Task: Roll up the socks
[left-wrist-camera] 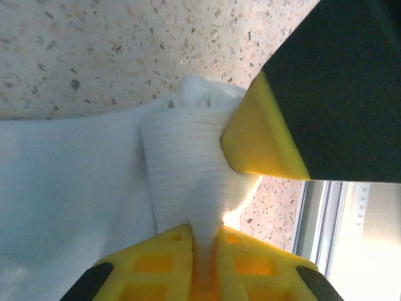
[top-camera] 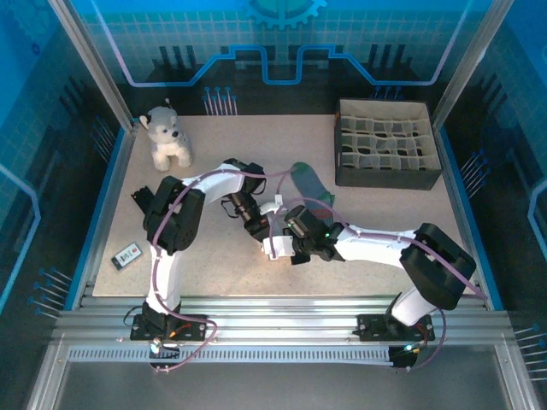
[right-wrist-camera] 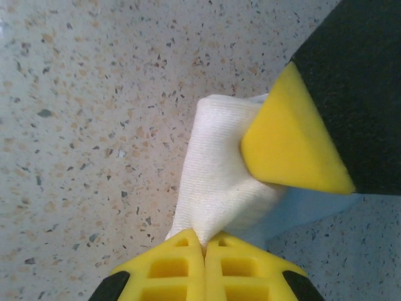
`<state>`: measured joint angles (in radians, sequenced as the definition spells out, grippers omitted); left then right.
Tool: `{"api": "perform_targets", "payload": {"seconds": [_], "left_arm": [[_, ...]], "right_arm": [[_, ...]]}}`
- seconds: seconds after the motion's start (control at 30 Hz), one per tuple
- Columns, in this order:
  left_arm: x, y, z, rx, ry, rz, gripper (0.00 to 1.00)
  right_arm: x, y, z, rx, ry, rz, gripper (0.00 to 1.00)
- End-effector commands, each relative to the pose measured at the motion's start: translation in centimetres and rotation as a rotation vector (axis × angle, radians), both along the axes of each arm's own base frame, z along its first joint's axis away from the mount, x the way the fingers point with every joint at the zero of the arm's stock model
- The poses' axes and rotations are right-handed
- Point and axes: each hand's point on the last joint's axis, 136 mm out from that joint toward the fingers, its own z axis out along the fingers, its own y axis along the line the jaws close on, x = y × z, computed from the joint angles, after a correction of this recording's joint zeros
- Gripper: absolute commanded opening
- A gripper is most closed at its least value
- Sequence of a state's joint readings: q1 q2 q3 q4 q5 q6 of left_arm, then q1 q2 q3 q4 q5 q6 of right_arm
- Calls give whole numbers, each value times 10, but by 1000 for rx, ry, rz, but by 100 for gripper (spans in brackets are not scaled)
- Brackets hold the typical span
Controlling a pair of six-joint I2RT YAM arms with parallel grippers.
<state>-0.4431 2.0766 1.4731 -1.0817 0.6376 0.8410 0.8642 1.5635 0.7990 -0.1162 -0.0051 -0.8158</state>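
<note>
1. Your left tool [left-wrist-camera: 205,241] is clamped on the white sock [left-wrist-camera: 182,169]. A ribbed fold is nipped between its tips.
2. Your right tool [right-wrist-camera: 203,244] has its jaws together and is clamped on the same sock. A fold stands up straight ahead of its tips.
3. Key relation: the two grips sit just beside each other, tip facing tip. In each wrist view the other tool's finger is close ahead and to the right, against the fabric. From the left tool, the flat, unrolled body of the sock spreads away to the left on the counter [top-camera: 218,266]. Judgement: any rolling has to travel toward that side.
4. Long axis of the white sock: you cannot tell it. From above, both tools cover most of the sock, and only a short white strip shows under the right tool.
5. The green sock [top-camera: 312,184] lies flat beyond both tools and apart from the white one. Its long axis slants away from them. It is nearer the right tool, so that arm has the shorter reach. Judgement: it is not yet rolled.
6. Surroundings:
   - The dog [top-camera: 167,137] is well beyond and left of the left tool.
   - The box [top-camera: 385,178] is beyond and right of the right tool.
   - A small device [top-camera: 126,256] lies far left of the left tool.
   - None of these stands in the way.
7. Judgement on risk: the only crowding is tool against tool, so watch the fingers as you turn the fold.
</note>
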Motion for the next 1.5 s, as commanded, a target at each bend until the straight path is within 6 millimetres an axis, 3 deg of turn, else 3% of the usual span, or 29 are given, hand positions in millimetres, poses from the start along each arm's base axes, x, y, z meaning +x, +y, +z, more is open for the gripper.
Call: {"api": "perform_targets", "payload": {"seconds": [0.0,0.17,0.27,0.4,0.63,0.77,1.0,1.23,1.47], "left_arm": [[27,-4,26,-88,-87,153,19],[44,-3,42,-167,-69,339,28],[48,2,42,-169,-75,414,28],[56,13,45,-179,-151,560,27],[37,35,37,-245,-273,808,28],[12,30,28,-244,-324,774,29],[-32,-5,32,-366,-573,506,31],[-44,-7,28,-438,-712,485,32],[-43,4,20,-441,-723,577,36]], "right_arm": [[-33,-18,-11,-74,193,-12,0],[-38,-21,-14,-95,277,-24,0],[-44,-24,-19,-110,322,-25,0],[-42,-17,-11,-97,377,-18,0],[-42,-14,-8,-78,459,-33,0],[-43,-15,-9,-91,502,-42,0],[-41,-11,-10,-115,589,-64,0],[-39,-8,-10,-120,660,-88,0],[-33,-9,-3,-84,696,-101,0]]}}
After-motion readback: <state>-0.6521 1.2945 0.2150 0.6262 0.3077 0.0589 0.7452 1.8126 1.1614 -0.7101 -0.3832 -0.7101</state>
